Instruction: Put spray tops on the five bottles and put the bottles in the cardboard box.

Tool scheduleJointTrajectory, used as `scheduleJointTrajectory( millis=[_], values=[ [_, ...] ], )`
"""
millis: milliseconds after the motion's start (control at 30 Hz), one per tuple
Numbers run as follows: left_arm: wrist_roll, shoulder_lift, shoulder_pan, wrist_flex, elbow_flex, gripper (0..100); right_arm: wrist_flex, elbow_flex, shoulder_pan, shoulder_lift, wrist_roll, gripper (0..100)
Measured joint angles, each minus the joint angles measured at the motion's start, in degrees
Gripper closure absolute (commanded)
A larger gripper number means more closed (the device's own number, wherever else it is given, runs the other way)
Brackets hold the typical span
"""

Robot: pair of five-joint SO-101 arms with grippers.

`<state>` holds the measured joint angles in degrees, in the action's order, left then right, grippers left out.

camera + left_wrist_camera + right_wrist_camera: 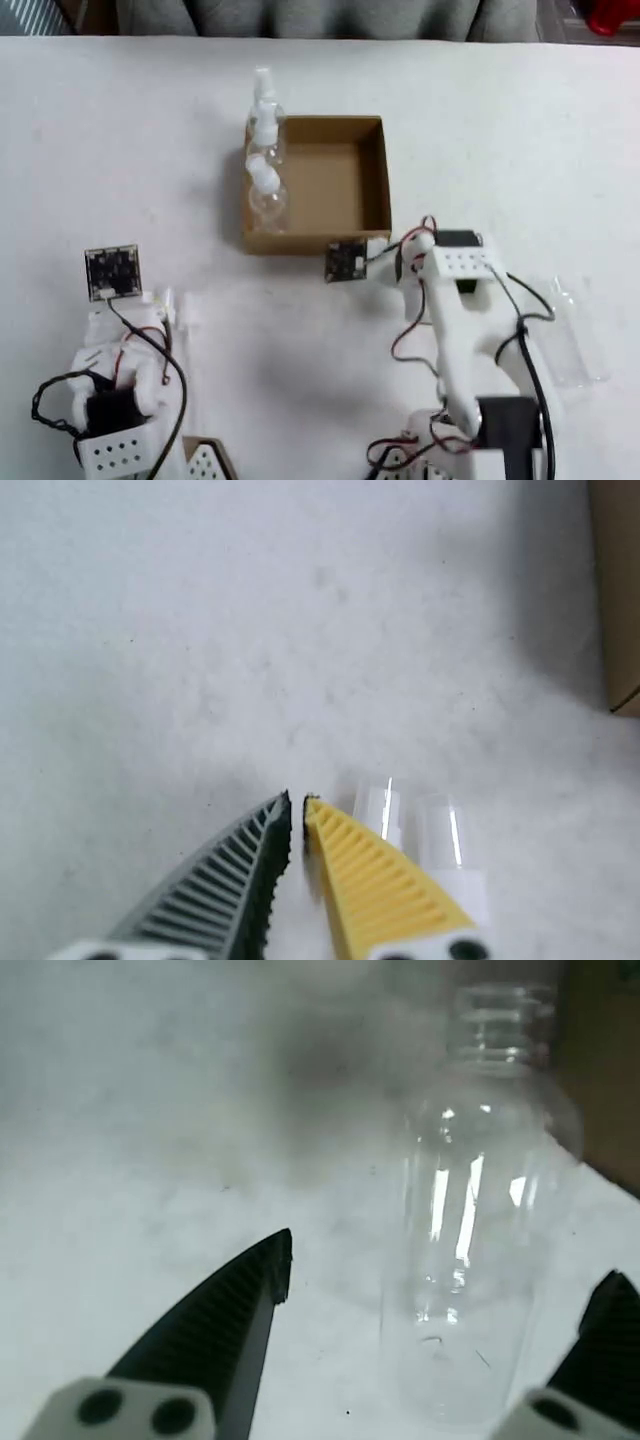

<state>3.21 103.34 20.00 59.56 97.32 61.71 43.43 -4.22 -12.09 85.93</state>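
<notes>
The cardboard box stands open at the table's middle. Three clear bottles with spray tops stand along its left wall. My right gripper is open around a clear bottle that has a bare threaded neck, with the box just beyond it. The right arm reaches to the box's front right corner. Another topless bottle lies on the table at the right. My left gripper is shut on nothing, and two white spray tops rest against its yellow finger.
The left arm sits at the front left, well short of the box. A box corner shows off to one side of the left gripper. Bare white table lies to the box's left and behind it.
</notes>
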Motion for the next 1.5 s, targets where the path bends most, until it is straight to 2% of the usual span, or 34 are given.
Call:
scheduleJointTrajectory(
  millis=[167,333,500,700,800,867,1067,1133,1233,1333,1500],
  values=[
    [0.0,0.0,0.0,0.0,0.0,98,-0.5,-2.9,0.1,5.1,-0.4,87.8],
    [0.2,0.0,0.0,0.0,0.0,98,-0.4,-3.0,1.8,5.5,-0.3,97.4],
    [2.1,0.0,0.0,0.0,0.0,98,2.7,-3.9,7.0,5.6,-0.1,98.0],
    [2.2,0.0,0.0,0.0,0.0,98,3.8,-3.9,16.6,1.0,-0.1,97.4],
    [2.2,0.0,0.0,0.0,0.0,98,3.8,-3.9,21.3,-2.5,-6.0,97.4],
    [2.2,0.0,0.0,0.0,0.0,98,3.9,-3.9,23.7,-4.3,-13.5,97.4],
    [2.2,0.0,0.0,0.0,0.0,98,3.9,-3.9,30.9,-6.1,-43.9,97.4],
    [2.2,0.0,0.0,0.0,0.0,98,3.9,-3.9,33.0,-6.2,-51.2,97.4],
    [2.2,0.0,0.0,0.0,0.0,98,3.9,-3.2,35.4,-6.5,-53.1,97.3],
    [2.2,0.0,0.0,0.0,0.0,98,3.9,-0.9,37.2,-6.5,-50.7,96.9],
    [2.2,0.0,0.0,0.0,0.0,98,3.9,3.3,39.1,-6.5,-48.0,84.8]
  ],
)
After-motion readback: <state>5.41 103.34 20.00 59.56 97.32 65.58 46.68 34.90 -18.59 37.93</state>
